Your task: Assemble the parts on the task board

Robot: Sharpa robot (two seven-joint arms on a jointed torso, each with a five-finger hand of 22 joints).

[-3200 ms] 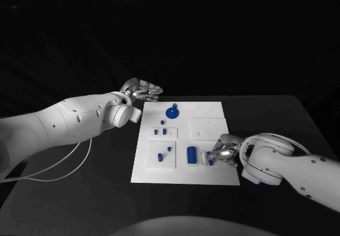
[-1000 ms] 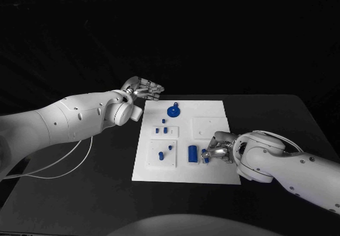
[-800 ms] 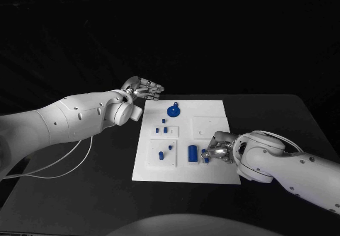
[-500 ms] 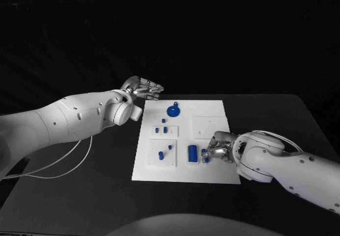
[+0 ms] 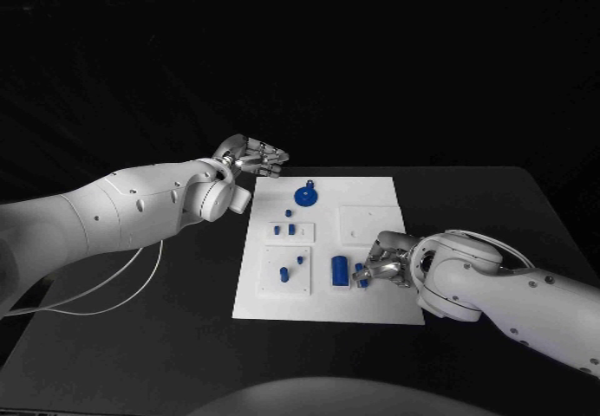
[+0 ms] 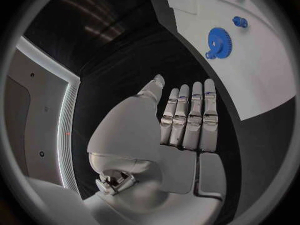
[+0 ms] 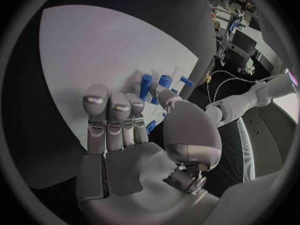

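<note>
Black table [image 5: 500, 199], white task board [image 5: 375, 191]. Right hand [image 5: 385, 267] pinches small blue part [image 5: 362, 275] near board's right edge; seating next, likely. Left hand [image 5: 254, 158] empty, fingers straight.

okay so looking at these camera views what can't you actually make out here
- Head view: whether the right hand grips the small blue part at its fingertips; the fingers cover the contact.
- Right wrist view: the same contact, behind the palm.
- Head view: the fine details of the small parts on the task board; too small.
</note>
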